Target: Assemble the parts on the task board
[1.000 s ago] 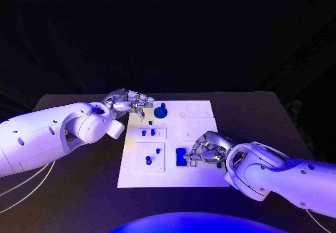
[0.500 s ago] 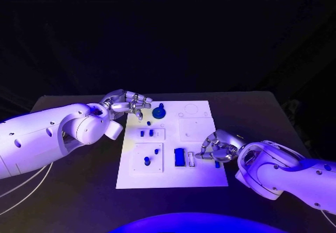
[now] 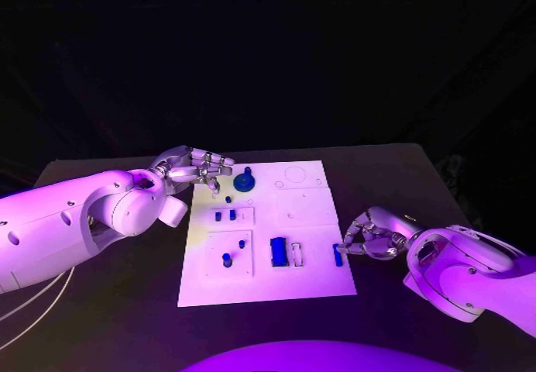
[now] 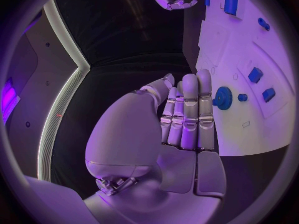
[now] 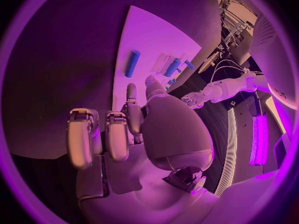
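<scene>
The white task board (image 3: 313, 279) lies at the centre of the black table (image 3: 111, 310), with the robot's left hand (image 3: 196, 167) poised over the board's far left corner, fingers held straight and close together and gripping nothing, just beside a round blue gear (image 3: 244, 183). The right hand (image 3: 374, 236) sits off the board's right edge with its fingers curled inward around nothing, close to a slim blue peg (image 3: 338, 254) lying near that edge. A blue block (image 3: 278, 251) sits in the board's near half, toward its middle.
</scene>
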{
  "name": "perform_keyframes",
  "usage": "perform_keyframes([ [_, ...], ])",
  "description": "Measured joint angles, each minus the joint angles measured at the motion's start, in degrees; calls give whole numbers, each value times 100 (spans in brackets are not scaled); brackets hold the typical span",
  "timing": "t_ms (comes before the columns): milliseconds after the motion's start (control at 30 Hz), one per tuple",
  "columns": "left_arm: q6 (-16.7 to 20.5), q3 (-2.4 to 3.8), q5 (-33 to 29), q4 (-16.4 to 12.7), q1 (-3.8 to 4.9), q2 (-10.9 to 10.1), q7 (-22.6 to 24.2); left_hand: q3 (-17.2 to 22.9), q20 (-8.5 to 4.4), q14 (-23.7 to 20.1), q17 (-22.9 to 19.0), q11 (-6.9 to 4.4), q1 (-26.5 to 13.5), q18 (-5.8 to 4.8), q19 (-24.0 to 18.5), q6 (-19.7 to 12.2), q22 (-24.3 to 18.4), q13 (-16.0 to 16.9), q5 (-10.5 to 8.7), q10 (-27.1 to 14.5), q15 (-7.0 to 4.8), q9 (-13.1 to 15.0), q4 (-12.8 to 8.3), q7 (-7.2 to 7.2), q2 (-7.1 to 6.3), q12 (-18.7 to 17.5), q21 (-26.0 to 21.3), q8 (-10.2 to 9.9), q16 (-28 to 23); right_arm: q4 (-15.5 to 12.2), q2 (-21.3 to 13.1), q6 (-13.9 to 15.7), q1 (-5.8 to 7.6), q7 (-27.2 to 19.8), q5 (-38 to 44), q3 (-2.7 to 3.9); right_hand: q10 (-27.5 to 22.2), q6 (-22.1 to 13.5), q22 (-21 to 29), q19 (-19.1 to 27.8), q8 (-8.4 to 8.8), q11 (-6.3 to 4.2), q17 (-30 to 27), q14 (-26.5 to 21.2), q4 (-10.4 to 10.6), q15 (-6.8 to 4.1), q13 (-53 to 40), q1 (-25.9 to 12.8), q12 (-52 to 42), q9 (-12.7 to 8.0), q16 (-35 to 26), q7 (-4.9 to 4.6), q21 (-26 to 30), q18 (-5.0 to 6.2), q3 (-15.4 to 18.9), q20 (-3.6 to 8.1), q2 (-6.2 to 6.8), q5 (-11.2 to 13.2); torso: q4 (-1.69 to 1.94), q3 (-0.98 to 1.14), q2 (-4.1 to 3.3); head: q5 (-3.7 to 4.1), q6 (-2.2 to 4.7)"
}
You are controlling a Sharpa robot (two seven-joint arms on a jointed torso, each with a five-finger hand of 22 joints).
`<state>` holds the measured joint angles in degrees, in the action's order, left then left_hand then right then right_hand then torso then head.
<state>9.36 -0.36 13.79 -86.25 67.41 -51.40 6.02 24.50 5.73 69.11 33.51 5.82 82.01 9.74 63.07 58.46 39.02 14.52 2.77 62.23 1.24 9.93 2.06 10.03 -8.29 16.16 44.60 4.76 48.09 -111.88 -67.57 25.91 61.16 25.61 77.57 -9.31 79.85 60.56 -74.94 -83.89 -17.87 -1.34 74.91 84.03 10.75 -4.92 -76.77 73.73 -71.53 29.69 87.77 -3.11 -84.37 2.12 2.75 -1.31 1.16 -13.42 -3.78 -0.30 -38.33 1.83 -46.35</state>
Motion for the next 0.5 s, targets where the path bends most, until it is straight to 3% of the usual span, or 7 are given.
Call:
perform_keyframes([
  [500,-21,-11,-5,4,0,9,-6,-7,0,0,1,0,0,0,0,0,0,-1,0,0,0,-1,7,0,0,0,0,0,0,148,190,38,-178,293,467,-10,30,76,1,0,22,-30,-1,0,183,0,275,-241,-22,-6,0,-5,0,0,-7,0,158,0,13,-7,-3,21,-1],
])
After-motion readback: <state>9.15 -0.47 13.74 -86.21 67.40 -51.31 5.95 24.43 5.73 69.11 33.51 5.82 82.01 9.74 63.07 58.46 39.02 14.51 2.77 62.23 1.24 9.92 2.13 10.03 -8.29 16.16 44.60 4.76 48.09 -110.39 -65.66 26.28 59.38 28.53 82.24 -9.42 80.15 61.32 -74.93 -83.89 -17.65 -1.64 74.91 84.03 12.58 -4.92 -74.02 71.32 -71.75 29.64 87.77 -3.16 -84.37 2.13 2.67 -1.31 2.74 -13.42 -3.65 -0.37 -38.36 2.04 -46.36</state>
